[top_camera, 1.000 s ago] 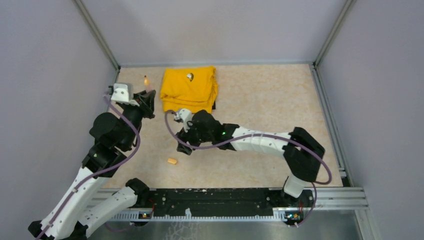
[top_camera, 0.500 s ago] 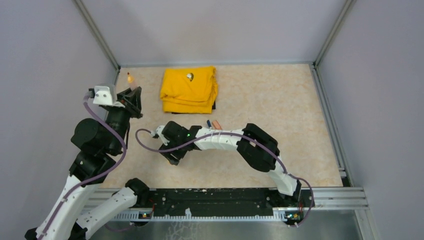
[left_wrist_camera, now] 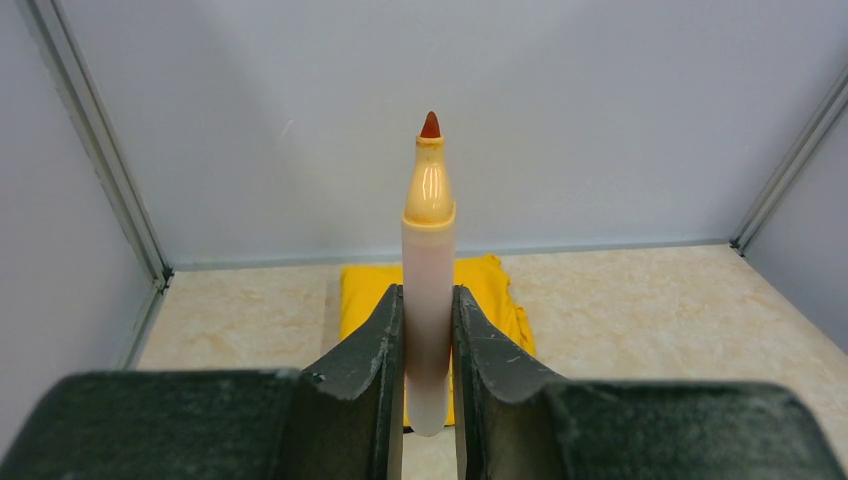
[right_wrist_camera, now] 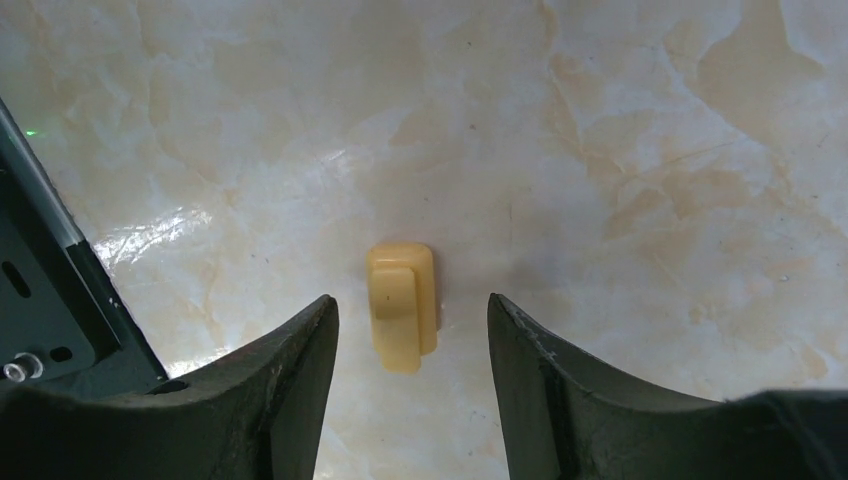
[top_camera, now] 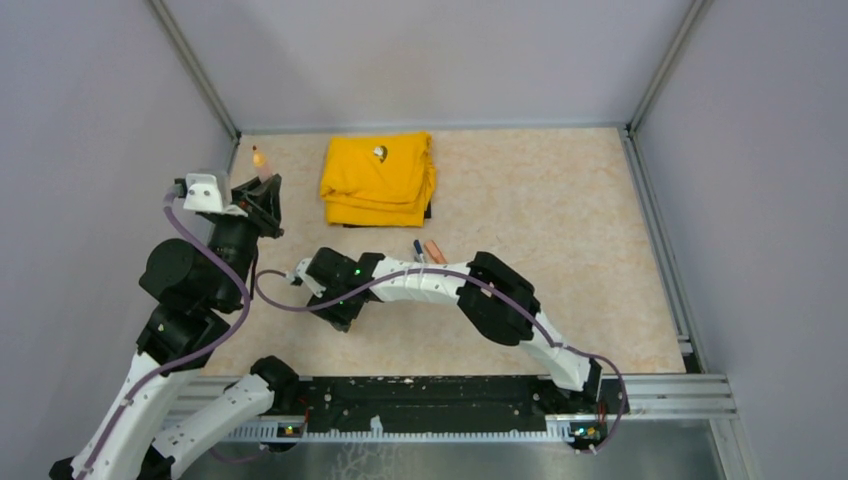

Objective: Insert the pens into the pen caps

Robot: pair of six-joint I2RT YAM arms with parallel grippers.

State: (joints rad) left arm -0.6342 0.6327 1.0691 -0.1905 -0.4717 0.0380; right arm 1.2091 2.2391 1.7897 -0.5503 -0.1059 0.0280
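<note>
My left gripper (left_wrist_camera: 428, 295) is shut on an orange marker (left_wrist_camera: 429, 230), whose bare red tip points up and away. In the top view that marker (top_camera: 259, 160) sticks out beyond the left gripper (top_camera: 266, 186) near the back left corner. A light orange pen cap (right_wrist_camera: 402, 305) lies flat on the table. My right gripper (right_wrist_camera: 410, 303) is open, with one finger on each side of the cap and not touching it. In the top view the right gripper (top_camera: 340, 314) hides the cap. Another orange marker (top_camera: 434, 250) and a dark blue piece (top_camera: 417, 247) lie behind the right forearm.
A folded yellow cloth (top_camera: 380, 185) lies at the back, with a small silvery object (top_camera: 380, 153) on it. Grey walls close in the left, back and right. The black rail (top_camera: 430, 400) runs along the near edge.
The right arm moved down and toward the near edge, bringing its gripper over the light orange cap, and its jaws narrowed a little. The left arm drew the marker left, then held still.
</note>
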